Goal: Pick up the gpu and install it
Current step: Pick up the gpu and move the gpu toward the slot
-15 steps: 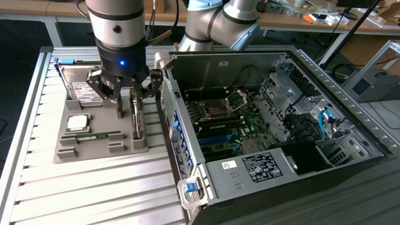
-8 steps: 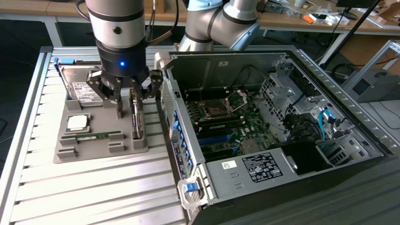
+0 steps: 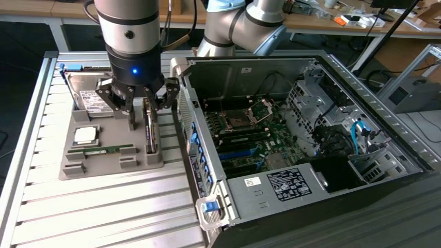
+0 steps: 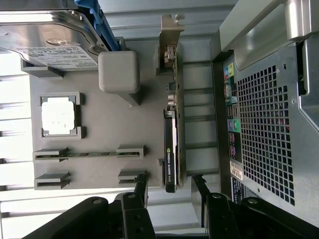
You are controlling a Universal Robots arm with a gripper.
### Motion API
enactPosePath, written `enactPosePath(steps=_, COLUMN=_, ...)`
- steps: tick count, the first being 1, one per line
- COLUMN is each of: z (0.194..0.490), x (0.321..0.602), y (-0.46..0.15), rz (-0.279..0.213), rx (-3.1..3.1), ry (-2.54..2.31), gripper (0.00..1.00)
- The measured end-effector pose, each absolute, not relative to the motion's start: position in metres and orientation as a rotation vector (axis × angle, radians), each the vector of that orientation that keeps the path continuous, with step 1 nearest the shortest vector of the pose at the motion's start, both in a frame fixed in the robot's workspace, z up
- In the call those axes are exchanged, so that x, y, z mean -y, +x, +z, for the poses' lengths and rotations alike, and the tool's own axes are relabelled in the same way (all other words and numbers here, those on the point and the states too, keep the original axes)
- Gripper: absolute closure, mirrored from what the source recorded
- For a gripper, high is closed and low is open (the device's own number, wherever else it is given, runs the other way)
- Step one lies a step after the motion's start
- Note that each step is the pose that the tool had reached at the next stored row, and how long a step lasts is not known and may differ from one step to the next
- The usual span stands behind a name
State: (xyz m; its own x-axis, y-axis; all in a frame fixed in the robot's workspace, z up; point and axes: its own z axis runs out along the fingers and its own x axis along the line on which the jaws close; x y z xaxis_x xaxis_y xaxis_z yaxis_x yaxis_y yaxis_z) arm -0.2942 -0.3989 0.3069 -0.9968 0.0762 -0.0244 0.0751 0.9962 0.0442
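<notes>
Black multi-link gripper (image 3: 143, 111) (image 4: 169, 188) hangs low over a grey moulded plastic parts tray (image 3: 103, 166) (image 4: 112, 124), jaws released and spread wide, nothing held. The gpu (image 3: 150, 137) (image 4: 172, 134), a thin dark circuit-board card w/ silver metal end bracket, stands on its long edge in a slot along the tray side nearest the computer. In the wrist view the black fingers (image 4: 141, 185) sit either side of the card's non-bracket end w/ a gap each side, so no contact. Also on the tray: silver hard drive w/ white label (image 3: 92, 98) (image 4: 45, 42) at the far end, square silver processor chip (image 3: 85, 135) (image 4: 58, 114) in its own recess, and a small green RAM stick (image 3: 109, 150) (image 4: 84, 154) in a slim slot near the front. Tray sits on a slatted aluminium table (image 3: 103, 212). Just beside it, on the exterior view's right, lies an open grey metal desktop PC case (image 3: 248, 70) (image 4: 264, 129), side panel off, green motherboard (image 3: 248, 135) exposed inside; the gpu is not yet in the case.
</notes>
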Motion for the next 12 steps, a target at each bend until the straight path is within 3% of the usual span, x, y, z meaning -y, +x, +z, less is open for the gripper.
enactPosePath(steps=12, z=0.3046, x=0.3989, y=-0.2942, rz=0.067, rx=-3.113, ry=0.118, gripper=0.52)
